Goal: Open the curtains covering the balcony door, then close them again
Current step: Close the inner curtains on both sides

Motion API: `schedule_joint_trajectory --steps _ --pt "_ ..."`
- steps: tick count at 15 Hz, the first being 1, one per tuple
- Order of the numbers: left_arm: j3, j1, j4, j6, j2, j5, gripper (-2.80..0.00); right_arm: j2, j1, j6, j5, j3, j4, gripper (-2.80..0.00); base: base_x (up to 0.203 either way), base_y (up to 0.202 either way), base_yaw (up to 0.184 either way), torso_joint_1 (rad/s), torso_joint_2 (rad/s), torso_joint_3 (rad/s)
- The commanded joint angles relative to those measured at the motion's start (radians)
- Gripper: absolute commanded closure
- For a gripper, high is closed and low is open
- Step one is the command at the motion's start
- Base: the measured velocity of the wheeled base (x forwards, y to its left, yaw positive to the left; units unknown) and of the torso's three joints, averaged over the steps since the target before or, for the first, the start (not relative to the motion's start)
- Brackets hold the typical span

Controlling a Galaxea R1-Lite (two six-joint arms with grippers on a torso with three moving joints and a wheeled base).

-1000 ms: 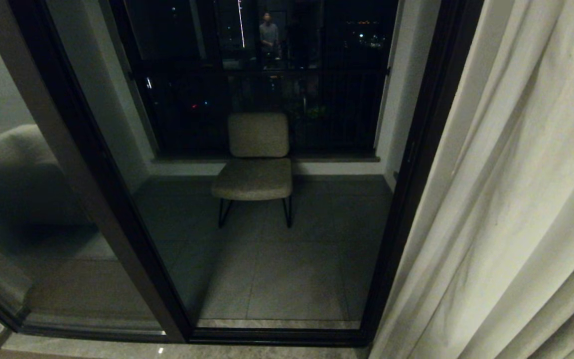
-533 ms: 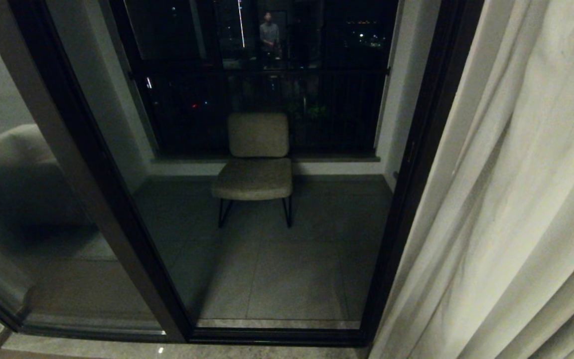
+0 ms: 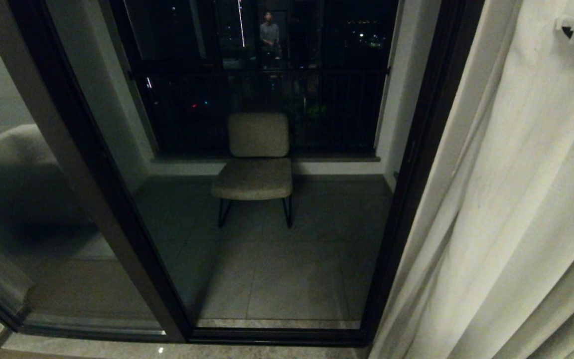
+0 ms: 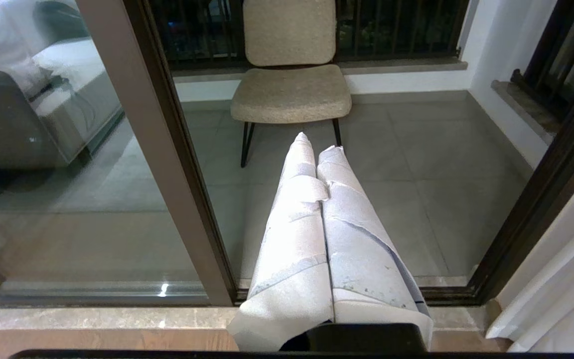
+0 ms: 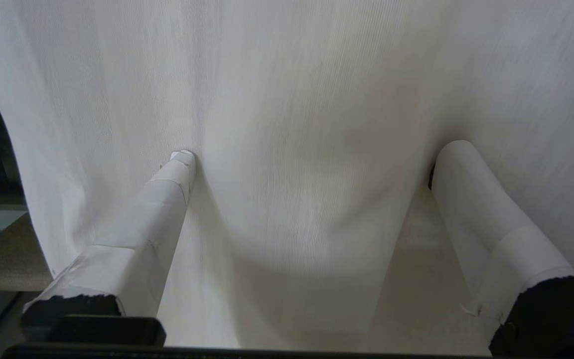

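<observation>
The curtains (image 3: 506, 209) are bunched up at the right side of the balcony door (image 3: 416, 164), so the glass is pretty much left uncovered and a chair (image 3: 254, 164) is seen out on the balcony. The right pincer (image 5: 312, 159) is spread wide and pressed into the curtain fabric, with a fold bulging between both fingers (image 5: 167, 199), nothing clenched. The left pincer (image 4: 317, 144) is kept fully clenched on nothing, pointed at the glass down low

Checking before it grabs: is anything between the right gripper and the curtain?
Nothing visible. The right gripper is open, its fingertips pressing straight into the curtain.
</observation>
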Motion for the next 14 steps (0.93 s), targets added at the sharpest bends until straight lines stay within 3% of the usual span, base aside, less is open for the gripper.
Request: schedule_joint_trajectory --steps 1,3,4,14 --pt "0.0 0.0 0.0 0.0 0.0 0.001 0.0 0.013 0.0 -0.002 0.001 -0.008 -0.003 -2.8 0.0 0.0 0.0 0.0 0.0 0.0" --pt "0.0 0.0 0.0 0.0 0.0 0.001 0.0 0.014 0.0 -0.002 0.001 -0.008 -0.003 -2.8 0.0 0.0 0.0 0.0 0.0 0.0" --pt "0.0 0.0 0.0 0.0 0.0 0.001 0.0 0.014 0.0 -0.002 0.001 -0.008 -0.003 0.0 0.0 0.0 0.0 0.0 0.0 0.0" --pt "0.0 0.0 0.0 -0.001 0.0 0.001 0.0 -0.001 0.009 -0.002 0.001 -0.005 -0.003 0.0 0.0 0.0 0.0 0.0 0.0 0.0"
